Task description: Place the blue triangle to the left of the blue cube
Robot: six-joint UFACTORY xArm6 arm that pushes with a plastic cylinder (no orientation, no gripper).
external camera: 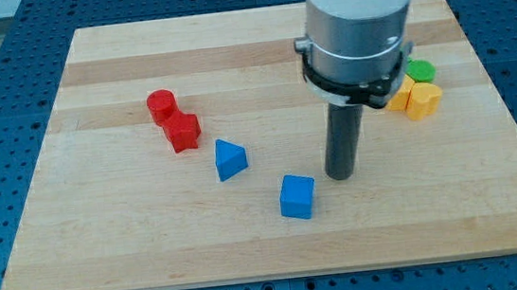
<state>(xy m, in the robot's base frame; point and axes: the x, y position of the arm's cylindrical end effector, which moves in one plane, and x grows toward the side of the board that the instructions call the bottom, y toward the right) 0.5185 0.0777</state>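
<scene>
- Nearest, the blue cube [298, 196] sits low on the surface [107, 255], its faces turned slightly off the board's edges.
- Just beyond, my tip [341, 175] rests at the cube's two o'clock, close but apart; I have no hand, so the rod holds nothing.
- Farther, the blue triangle [230, 158] lies at the cube's ten o'clock, already leftward yet higher, peak pointing right, long axis hard to tell.
- Likely the tip must circle round to nudge it down.
- Beyond lie the red blocks [173, 121], the yellow blocks [416, 98] and the green block [421, 71].
</scene>
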